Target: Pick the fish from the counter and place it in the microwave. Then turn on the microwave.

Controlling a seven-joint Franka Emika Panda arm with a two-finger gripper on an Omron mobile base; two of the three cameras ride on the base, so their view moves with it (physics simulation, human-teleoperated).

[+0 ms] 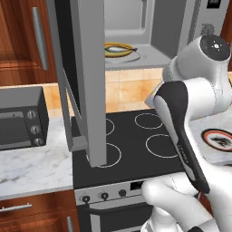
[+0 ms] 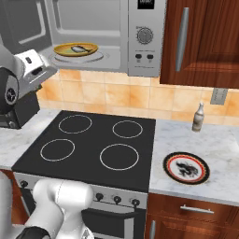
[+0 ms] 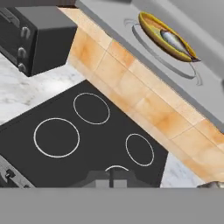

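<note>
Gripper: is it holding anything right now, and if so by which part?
Nothing is held. The gripper is shut on nothing above the stovetop. The fish lies in a yellow dish inside the microwave, whose door stands open.

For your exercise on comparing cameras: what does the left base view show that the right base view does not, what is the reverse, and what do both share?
Left only: the toaster oven's knobs. Right only: the bottle, the wall socket and the microwave's dial. Both: the toaster oven, the open microwave door, the stovetop, the fish on its yellow dish inside the microwave, and the red-rimmed plate.
</note>
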